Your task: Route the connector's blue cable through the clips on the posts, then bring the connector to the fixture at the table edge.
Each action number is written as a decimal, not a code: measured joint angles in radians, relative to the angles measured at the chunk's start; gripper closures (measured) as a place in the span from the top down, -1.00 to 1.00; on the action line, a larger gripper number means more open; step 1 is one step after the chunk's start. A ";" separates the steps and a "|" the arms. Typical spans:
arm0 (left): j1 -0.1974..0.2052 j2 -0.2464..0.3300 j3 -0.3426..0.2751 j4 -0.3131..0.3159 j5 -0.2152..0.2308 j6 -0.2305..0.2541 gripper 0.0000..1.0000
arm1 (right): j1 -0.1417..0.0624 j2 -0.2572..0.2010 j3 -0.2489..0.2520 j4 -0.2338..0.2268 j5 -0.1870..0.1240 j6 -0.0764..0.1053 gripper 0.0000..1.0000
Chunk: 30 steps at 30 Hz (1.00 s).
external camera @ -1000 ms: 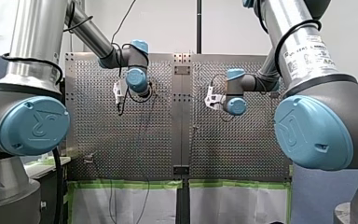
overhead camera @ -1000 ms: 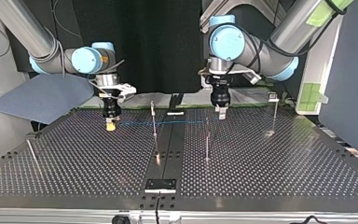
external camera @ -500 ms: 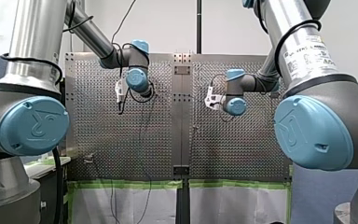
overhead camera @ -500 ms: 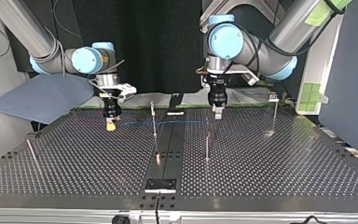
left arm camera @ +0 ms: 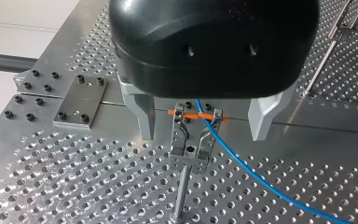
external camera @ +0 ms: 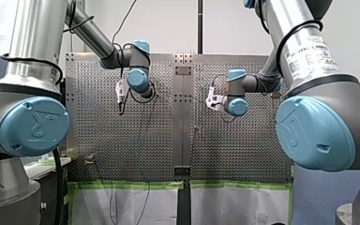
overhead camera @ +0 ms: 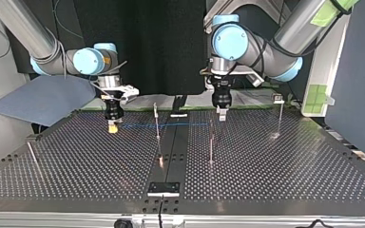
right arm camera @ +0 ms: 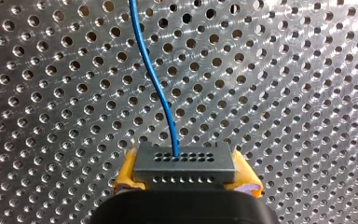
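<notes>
In the right wrist view the grey connector [right arm camera: 185, 163] sits between the yellow pads [right arm camera: 127, 179] of my right gripper [right arm camera: 186, 181], which is shut on it. The blue cable [right arm camera: 154, 84] leaves its face and runs away over the table. In the top view the cable [overhead camera: 171, 125] stretches level from my right gripper [overhead camera: 112, 126] past a post [overhead camera: 156, 121] to another post [overhead camera: 211, 142]. My left gripper [left arm camera: 203, 135] stands open, its metal fingers [left arm camera: 144, 116] either side of a post clip [left arm camera: 191, 142] with the cable [left arm camera: 242, 168] running through it. The fixture [overhead camera: 163, 188] lies at the near table edge.
Further thin posts stand at the top view's right [overhead camera: 280, 116] and leaning at its left edge [overhead camera: 31, 153]. A blue-grey sheet [overhead camera: 43, 99] lies off the table behind my right arm. The perforated table [overhead camera: 285, 171] spreads wide around the posts.
My left gripper has risen slightly and shifted a little toward the top view's left over the first half second, then held still. The right gripper and the cable have not moved.
</notes>
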 joint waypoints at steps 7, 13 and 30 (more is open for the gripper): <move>0.000 0.000 0.000 0.000 0.000 0.001 1.00 | 0.000 0.000 0.000 0.000 0.000 0.004 -1.00; 0.000 0.000 0.000 -0.001 0.000 0.001 1.00 | 0.000 0.000 0.000 0.002 0.000 0.006 -1.00; -0.063 -0.058 0.043 0.004 -0.020 0.049 1.00 | -0.001 0.002 0.000 0.004 0.000 0.009 -1.00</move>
